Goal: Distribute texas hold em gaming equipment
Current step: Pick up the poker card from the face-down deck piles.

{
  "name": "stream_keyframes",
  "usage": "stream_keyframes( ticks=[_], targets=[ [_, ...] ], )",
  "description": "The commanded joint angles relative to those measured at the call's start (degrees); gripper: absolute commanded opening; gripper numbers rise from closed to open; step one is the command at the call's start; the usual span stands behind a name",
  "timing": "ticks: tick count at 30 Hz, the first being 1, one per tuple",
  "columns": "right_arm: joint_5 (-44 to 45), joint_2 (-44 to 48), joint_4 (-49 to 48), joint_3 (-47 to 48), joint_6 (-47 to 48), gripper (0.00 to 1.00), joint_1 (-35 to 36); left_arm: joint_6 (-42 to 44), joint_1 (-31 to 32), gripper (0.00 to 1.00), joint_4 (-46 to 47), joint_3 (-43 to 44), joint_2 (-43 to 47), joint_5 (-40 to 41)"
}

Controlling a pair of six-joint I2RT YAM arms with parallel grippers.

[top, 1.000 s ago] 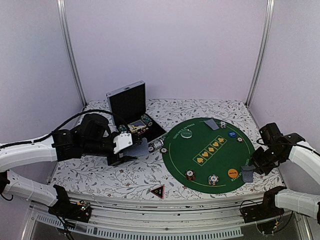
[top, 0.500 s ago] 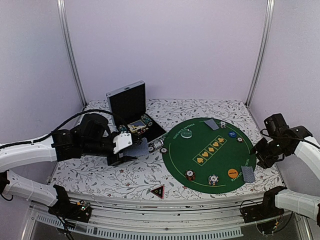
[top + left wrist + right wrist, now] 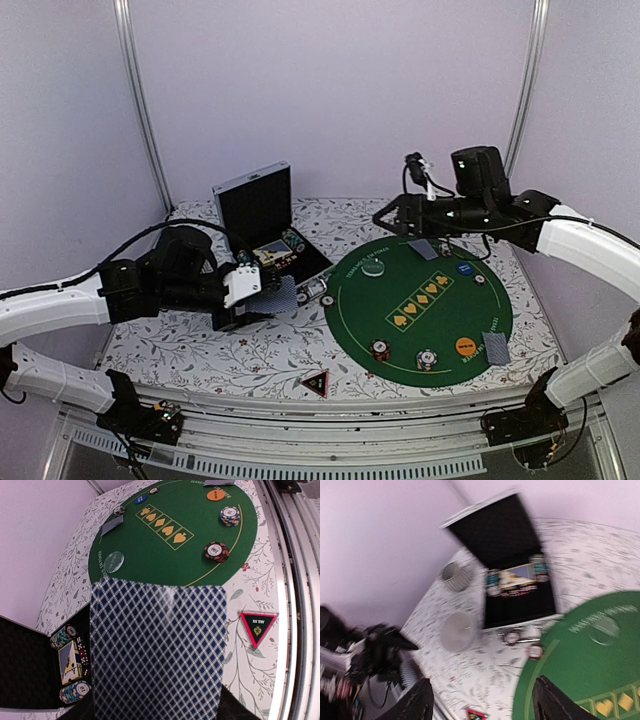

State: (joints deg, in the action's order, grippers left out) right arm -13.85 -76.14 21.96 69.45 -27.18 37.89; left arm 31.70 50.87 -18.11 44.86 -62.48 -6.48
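My left gripper [image 3: 262,298] holds a stack of grey-blue-backed playing cards [image 3: 157,650] left of the green mat [image 3: 440,318]; the stack hides the fingers in the left wrist view. My right gripper [image 3: 388,220] hangs open and empty above the mat's far edge, its fingers [image 3: 417,705] wide apart. On the mat lie two cards [image 3: 495,347] [image 3: 423,248], striped chips [image 3: 380,350] [image 3: 427,359], an orange disc [image 3: 465,346], a blue disc [image 3: 464,268] and a white disc [image 3: 372,266]. The black red-edged triangle [image 3: 316,383] lies on the cloth near the front edge.
An open black case [image 3: 262,215] with chips and cards stands at the back left. Two loose chips [image 3: 308,290] [image 3: 327,299] lie between the case and the mat. A white bowl [image 3: 457,630] and a grey mug [image 3: 454,575] sit left of the case. Metal posts and walls enclose the table.
My right gripper opened, left a card on the mat's near right edge, then swung up and across to the mat's far side. The left arm has not moved.
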Motion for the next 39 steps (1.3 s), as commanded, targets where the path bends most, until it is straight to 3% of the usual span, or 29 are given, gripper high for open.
stream_keyframes(
  ticks=[1,6,12,19,31,39],
  targets=[
    [-17.48,-9.03,-11.33,7.93,14.43,0.72,9.84,1.91,-0.29,0.59,2.21,-1.34,1.38,-0.85],
    [-20.12,-18.98,-8.42,14.37,15.35,0.75,13.89,2.13,-0.23,0.59,2.67,-1.59,1.1,0.23],
    [-24.06,-23.29,-11.39,13.37,15.67,0.8,14.67,2.18,-0.22,0.59,3.29,-2.13,1.33,1.01],
    [-19.94,-28.29,-12.25,13.76,17.35,0.81,18.07,2.22,-0.23,0.59,3.58,-2.23,1.22,1.78],
    [-12.8,-28.8,-12.13,11.87,15.58,0.75,17.69,2.05,-0.21,0.59,4.29,-2.57,2.1,1.29],
    [-14.1,-25.92,-11.09,10.43,15.98,0.69,16.96,1.96,-0.17,0.58,4.65,-2.67,2.03,1.99]
  ],
)
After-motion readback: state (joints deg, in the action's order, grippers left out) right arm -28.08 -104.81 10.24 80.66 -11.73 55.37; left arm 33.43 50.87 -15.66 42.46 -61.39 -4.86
